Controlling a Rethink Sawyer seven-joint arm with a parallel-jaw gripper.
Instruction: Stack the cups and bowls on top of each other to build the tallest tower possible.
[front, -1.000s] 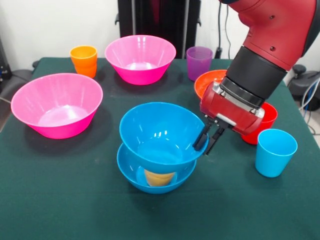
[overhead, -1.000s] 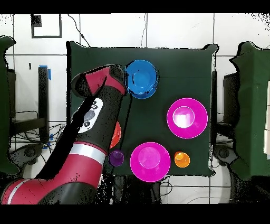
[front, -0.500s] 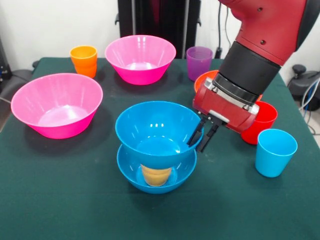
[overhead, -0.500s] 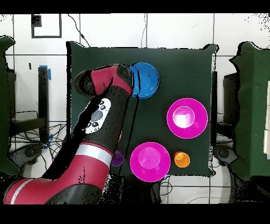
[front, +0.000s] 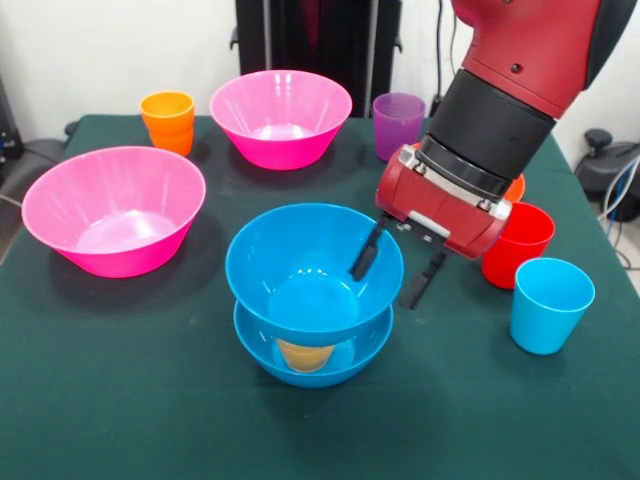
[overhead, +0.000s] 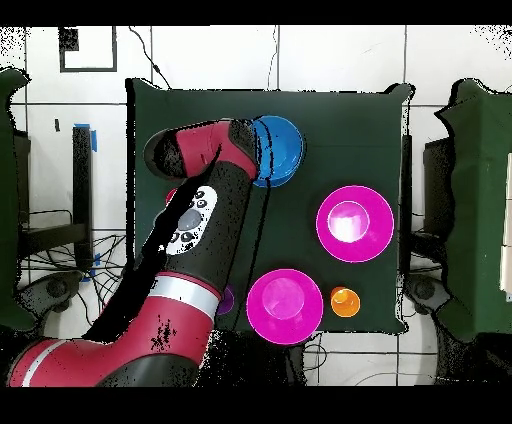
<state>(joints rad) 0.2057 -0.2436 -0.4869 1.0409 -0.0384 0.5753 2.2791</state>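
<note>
The two black fingers (front: 365, 262) of the red and black gripper (front: 396, 276) stand spread wide, astride the rim of the upper glossy blue plastic bowl (front: 313, 270): one finger hangs inside the bowl, the other just outside its wall, and neither visibly presses the rim. That bowl sits on a yellow plastic cup (front: 304, 354), seen directly over the rim of the lower blue bowl (front: 312, 356) that holds it; together they make the tower on the dark green cloth-covered table (front: 120, 400), directly below the fingers. On the outer finger's side, near but apart, stand a light blue smooth plastic tumbler (front: 550, 305) and a red tumbler (front: 515, 245), with the shallow orange-red bowl (front: 515, 187) almost wholly hidden behind the gripper's body. Beyond the fingers, farther back, stands a purple tumbler (front: 397, 125). On the inner finger's side, past the tower, lie two wide pink bowls (front: 112, 210) (front: 280, 117), well apart from the fingers, and an orange tumbler (front: 168, 121) at the far corner. From overhead the arm (overhead: 190, 250) covers the gripper and one edge of the blue bowl (overhead: 279, 150).
</note>
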